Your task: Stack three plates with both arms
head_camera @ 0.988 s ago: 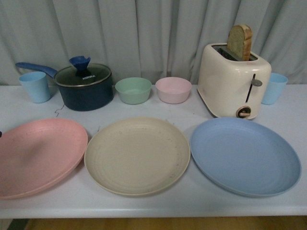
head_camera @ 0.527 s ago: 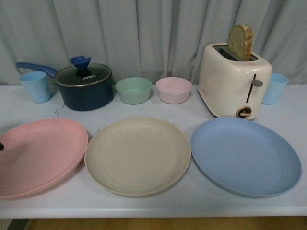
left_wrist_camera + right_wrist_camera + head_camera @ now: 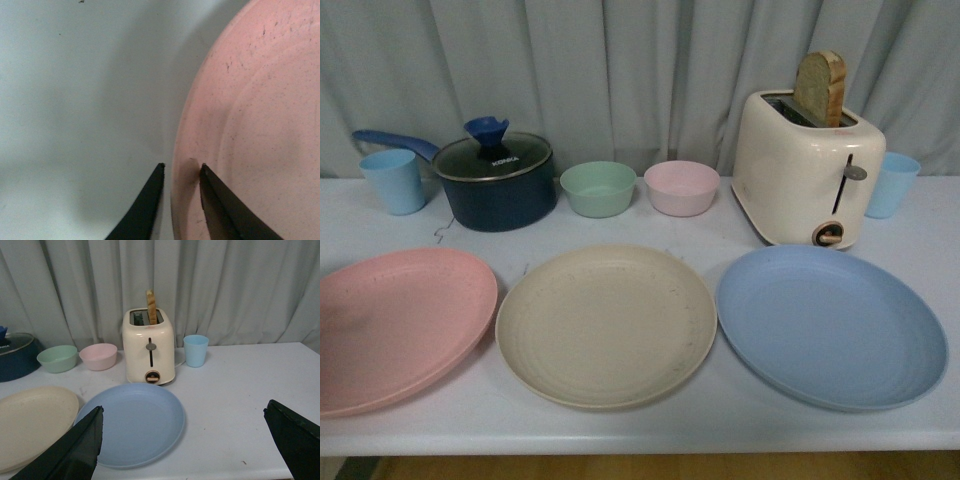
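Note:
Three plates lie in a row near the table's front edge: the pink plate (image 3: 395,325) at the left, the beige plate (image 3: 606,323) in the middle, the blue plate (image 3: 830,324) at the right. Neither arm shows in the front view. In the left wrist view my left gripper (image 3: 181,168) is closing on the rim of the pink plate (image 3: 260,125), one finger outside the edge and one on top. My right gripper (image 3: 184,415) is open and hovers over the table's front right, with the blue plate (image 3: 131,422) ahead of it and the beige plate (image 3: 30,422) to the left.
Along the back stand a light blue cup (image 3: 393,180), a dark pot (image 3: 496,180) with a glass lid, a green bowl (image 3: 598,188), a pink bowl (image 3: 681,186), a cream toaster (image 3: 807,170) holding a bread slice, and another blue cup (image 3: 892,183). A grey curtain hangs behind.
The pink plate has shifted slightly left and its left side has tilted; the dark gripper tip seen at the left edge half a second ago is out of the front view.

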Action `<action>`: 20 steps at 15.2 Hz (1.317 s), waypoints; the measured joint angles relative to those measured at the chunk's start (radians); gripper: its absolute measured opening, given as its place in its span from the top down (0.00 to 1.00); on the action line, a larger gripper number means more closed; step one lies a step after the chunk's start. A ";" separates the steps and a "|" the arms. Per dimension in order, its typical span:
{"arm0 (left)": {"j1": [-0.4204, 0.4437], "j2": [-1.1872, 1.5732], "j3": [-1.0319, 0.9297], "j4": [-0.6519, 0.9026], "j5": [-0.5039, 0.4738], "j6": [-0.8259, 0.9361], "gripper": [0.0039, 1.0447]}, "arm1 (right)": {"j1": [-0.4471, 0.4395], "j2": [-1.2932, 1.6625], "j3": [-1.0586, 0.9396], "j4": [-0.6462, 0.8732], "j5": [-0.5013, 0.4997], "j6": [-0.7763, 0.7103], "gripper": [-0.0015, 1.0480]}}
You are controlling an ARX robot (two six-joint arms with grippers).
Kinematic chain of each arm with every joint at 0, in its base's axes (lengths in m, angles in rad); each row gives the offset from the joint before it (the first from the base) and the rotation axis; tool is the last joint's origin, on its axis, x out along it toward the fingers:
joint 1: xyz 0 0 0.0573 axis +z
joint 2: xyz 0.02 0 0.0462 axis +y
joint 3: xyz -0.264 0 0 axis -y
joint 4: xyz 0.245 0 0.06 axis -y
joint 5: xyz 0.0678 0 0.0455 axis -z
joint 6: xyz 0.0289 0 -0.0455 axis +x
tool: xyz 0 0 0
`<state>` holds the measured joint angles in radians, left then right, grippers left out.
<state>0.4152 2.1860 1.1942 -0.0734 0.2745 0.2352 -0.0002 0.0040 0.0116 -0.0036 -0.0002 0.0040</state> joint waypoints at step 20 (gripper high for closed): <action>-0.547 -0.347 -0.068 -0.121 -0.227 -0.455 0.98 | 0.000 0.000 0.000 0.000 0.000 0.000 0.06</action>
<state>-0.1318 1.8393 1.1267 -0.1940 0.0471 -0.2199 -0.0002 0.0040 0.0116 -0.0036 -0.0002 0.0040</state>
